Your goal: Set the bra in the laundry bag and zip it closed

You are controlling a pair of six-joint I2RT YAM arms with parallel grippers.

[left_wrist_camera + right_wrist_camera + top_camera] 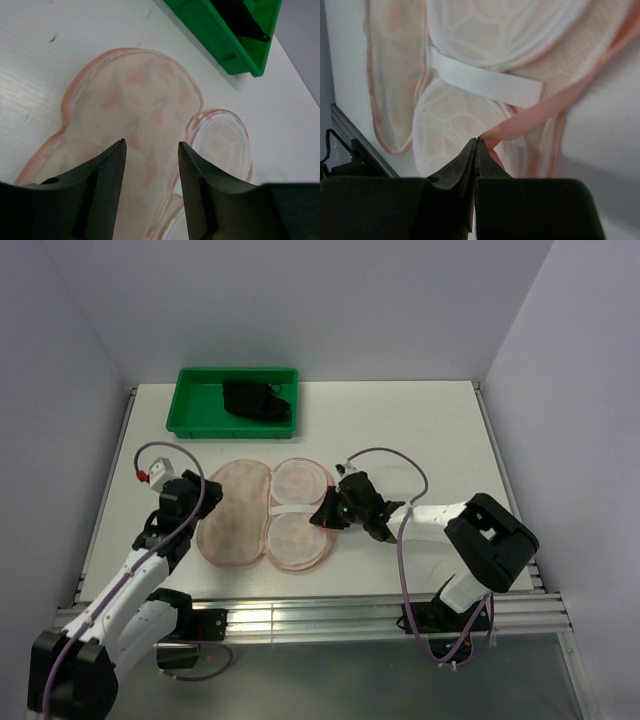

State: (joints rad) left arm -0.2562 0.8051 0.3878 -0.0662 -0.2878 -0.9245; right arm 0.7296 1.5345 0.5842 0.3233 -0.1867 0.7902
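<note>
bra (258, 400): black, limp, light, crumpled in green tray (185, 412) at far edge, well apart from both arms. straps likely to snag; best pinch at bunched middle. laundry bag (265, 512) unzipped, both halves flat on table; thin, floppy, probably slides if tugged. right gripper (476, 142) clenched on pink edging strip (535, 117) of bag. left gripper (150, 145) jaws apart above bag's left half, grasping nothing. white elastic band (485, 82) crosses inner cups. no brand, label or writing legible.

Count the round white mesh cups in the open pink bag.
2, both in the right half of the bag: one cup at the far end, the other at the near end, a white strap between them. None seems hidden.
</note>
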